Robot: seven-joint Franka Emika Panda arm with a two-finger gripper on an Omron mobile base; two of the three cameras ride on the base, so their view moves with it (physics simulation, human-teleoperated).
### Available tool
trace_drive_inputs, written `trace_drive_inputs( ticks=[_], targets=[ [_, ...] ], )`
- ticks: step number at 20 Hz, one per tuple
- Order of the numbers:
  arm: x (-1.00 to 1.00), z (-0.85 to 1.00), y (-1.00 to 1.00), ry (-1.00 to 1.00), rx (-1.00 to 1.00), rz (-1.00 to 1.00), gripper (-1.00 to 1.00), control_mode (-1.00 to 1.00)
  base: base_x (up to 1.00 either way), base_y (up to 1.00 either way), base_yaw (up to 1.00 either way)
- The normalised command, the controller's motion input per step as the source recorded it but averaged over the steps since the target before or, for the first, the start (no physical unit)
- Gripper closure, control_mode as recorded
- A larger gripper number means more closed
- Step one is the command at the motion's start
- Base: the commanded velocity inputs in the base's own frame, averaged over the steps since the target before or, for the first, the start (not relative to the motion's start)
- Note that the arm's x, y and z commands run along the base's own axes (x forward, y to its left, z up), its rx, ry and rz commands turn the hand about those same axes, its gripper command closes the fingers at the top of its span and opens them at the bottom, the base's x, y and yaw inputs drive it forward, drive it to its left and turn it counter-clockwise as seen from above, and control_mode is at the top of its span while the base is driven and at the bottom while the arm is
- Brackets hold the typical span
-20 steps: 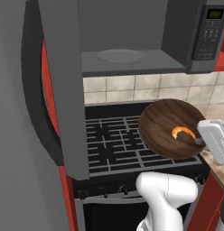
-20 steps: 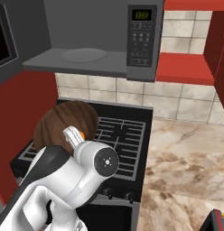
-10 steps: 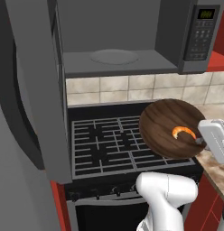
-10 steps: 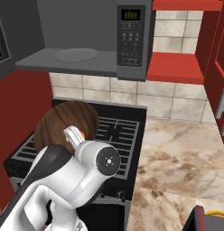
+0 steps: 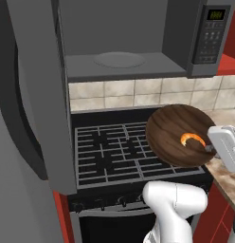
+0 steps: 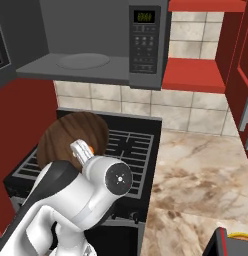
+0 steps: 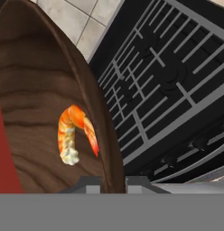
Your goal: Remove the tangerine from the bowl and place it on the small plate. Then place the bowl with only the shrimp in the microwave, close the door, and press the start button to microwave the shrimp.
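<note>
My gripper (image 7: 114, 182) is shut on the near rim of the wooden bowl (image 7: 37, 90), one fingertip on each side of the rim. The bowl (image 5: 171, 137) hangs tilted above the right side of the stove, with the hand at its right edge (image 5: 207, 148). An orange shrimp (image 5: 191, 139) lies inside the bowl; the hand view shows the shrimp (image 7: 73, 133) close to the fingers. Above, the microwave (image 5: 119, 42) stands with its door (image 5: 34, 95) swung wide open to the left. In the right base view the bowl (image 6: 66, 137) sits below the microwave (image 6: 146, 45). The tangerine and the small plate are out of view.
A black gas stove (image 5: 110, 152) with grates lies under the bowl. The microwave's keypad panel (image 5: 209, 35) is on its right side. A marble counter (image 6: 196, 180) runs to the right of the stove, with red cabinets (image 6: 196, 75) above it.
The whole picture has slid to the left, so the base has moved right. The bowl stays in the same grip and at the same place relative to the arm.
</note>
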Motion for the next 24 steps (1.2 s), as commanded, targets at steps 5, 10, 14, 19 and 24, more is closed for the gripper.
trace_drive_inputs(
  ticks=[5,10,14,19,24],
  targets=[
    [0.05,0.00,0.00,0.00,0.00,0.00,1.00,-1.00,0.24,0.13,0.00],
    [0.33,0.47,0.01,-0.15,0.00,0.00,1.00,-1.00,0.00,0.00,0.00],
    [0.57,0.98,0.04,-0.07,0.00,0.00,1.00,-1.00,0.00,0.00,0.00],
    [0.84,0.71,0.46,0.00,-0.01,-0.04,1.00,-1.00,0.00,0.00,0.00],
    [1.00,0.34,0.62,0.06,-0.01,-0.07,1.00,-1.00,0.00,0.00,0.00]
  ],
)
